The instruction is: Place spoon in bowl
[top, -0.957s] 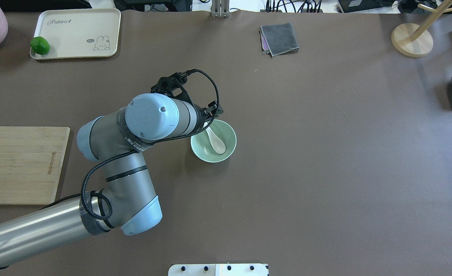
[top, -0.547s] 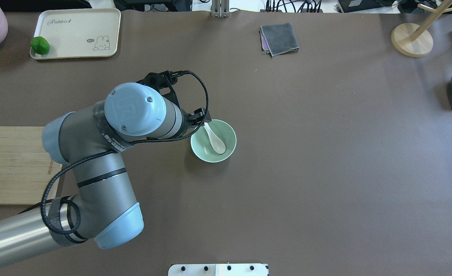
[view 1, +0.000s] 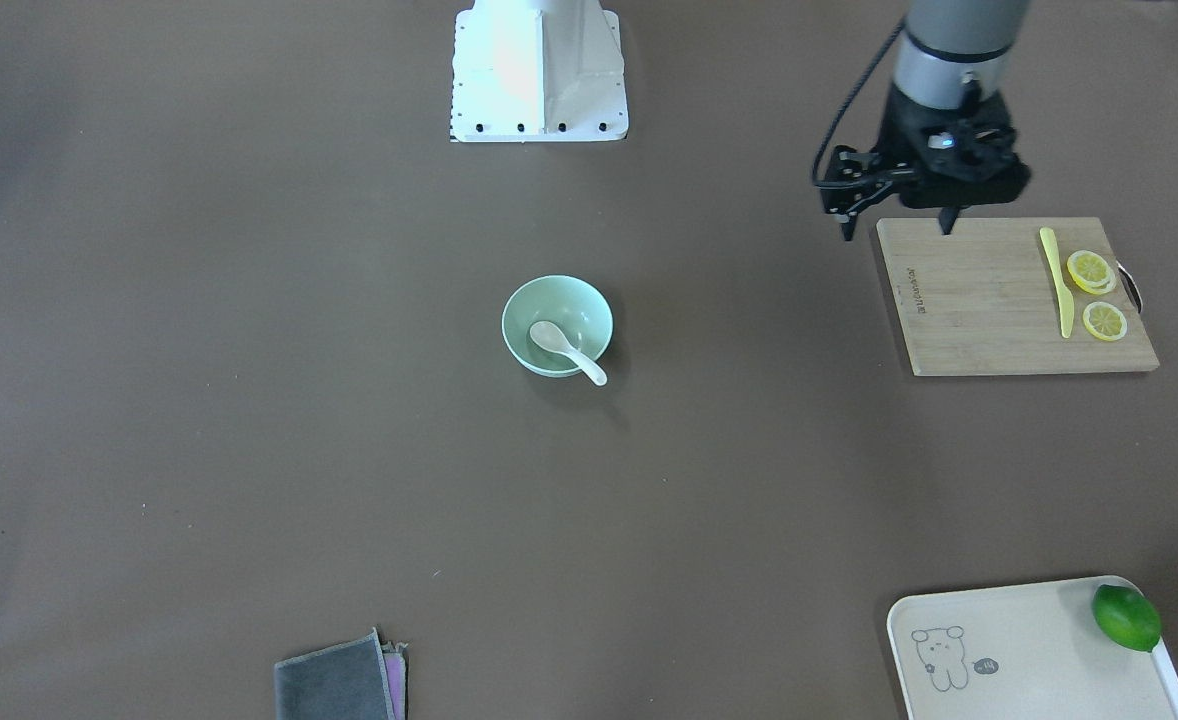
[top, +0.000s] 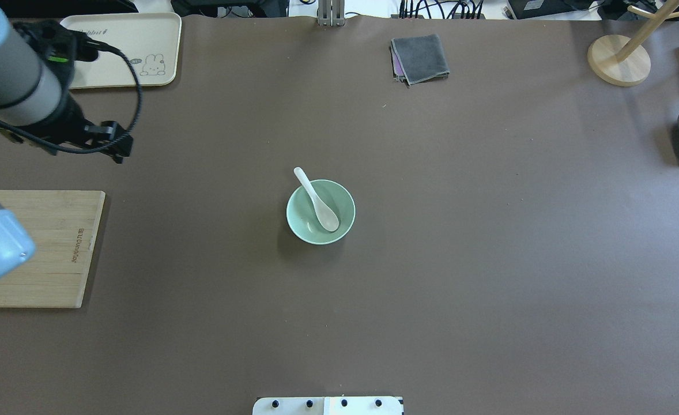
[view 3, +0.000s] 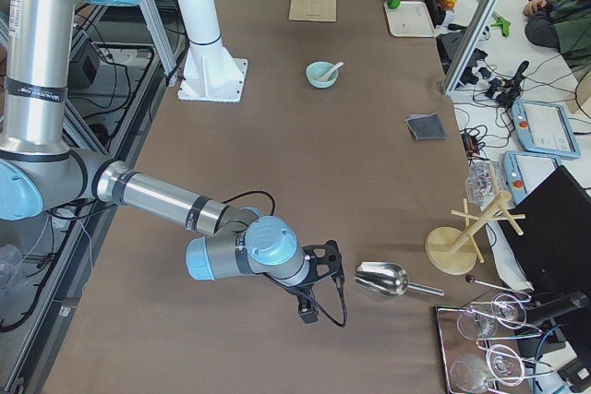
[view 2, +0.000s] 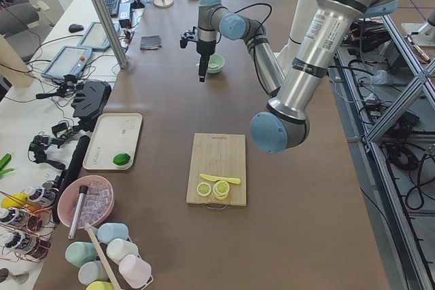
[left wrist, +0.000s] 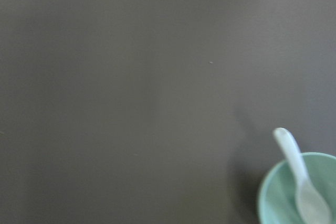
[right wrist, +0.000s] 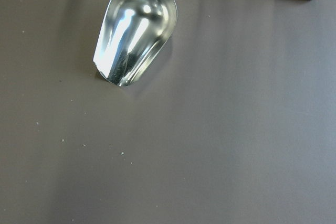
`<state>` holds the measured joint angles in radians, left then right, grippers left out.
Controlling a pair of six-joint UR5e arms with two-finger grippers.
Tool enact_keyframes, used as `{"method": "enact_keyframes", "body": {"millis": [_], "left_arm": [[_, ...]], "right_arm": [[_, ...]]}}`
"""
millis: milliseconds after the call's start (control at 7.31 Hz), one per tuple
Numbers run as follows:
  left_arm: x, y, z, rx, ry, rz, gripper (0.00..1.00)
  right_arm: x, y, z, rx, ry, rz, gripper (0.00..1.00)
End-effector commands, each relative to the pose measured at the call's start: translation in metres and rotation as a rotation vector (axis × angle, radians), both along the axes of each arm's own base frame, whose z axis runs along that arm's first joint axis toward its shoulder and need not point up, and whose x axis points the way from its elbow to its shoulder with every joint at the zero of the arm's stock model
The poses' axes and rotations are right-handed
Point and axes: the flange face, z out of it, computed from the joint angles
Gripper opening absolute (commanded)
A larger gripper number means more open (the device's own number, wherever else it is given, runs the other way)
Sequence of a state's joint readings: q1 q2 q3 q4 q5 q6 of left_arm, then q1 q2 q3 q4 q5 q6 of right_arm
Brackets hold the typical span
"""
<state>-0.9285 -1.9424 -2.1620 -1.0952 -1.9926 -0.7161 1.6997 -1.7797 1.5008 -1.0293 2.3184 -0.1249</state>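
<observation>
The white spoon (top: 318,203) lies in the mint-green bowl (top: 299,223) at the table's middle. Its scoop is down inside and its handle leans out over the rim. Both show in the front view, spoon (view 1: 561,346) and bowl (view 1: 556,284), and at the lower right of the blurred left wrist view (left wrist: 302,182). My left gripper (view 1: 946,225) hangs in the air by the cutting board, far from the bowl, empty. My right gripper (view 3: 307,313) points down beside a metal scoop; it is open.
A wooden cutting board (view 1: 979,320) holds a yellow knife (view 1: 1055,285) and lemon slices (view 1: 1095,292). A cream tray (view 1: 1029,660) carries a lime (view 1: 1127,617). A grey cloth (top: 420,57), a wooden stand (top: 619,60) and the metal scoop (right wrist: 134,32) lie at the table's edges.
My left gripper has let go of the spoon and pulled far back to the left, away from the bowl. The spoon stays in the bowl, its handle now uncovered.
</observation>
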Motion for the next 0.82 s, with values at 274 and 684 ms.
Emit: {"method": "enact_keyframes", "body": {"millis": [274, 684], "left_arm": [[-0.202, -0.025, 0.154, 0.024, -0.036, 0.182, 0.98], [-0.299, -0.013, 0.224, 0.01, -0.007, 0.184, 0.98]], "right_arm": [[-0.024, -0.033, -0.027, -0.145, 0.015, -0.068, 1.0], [-0.034, -0.035, -0.1, -0.305, -0.003, -0.093, 1.0]]}}
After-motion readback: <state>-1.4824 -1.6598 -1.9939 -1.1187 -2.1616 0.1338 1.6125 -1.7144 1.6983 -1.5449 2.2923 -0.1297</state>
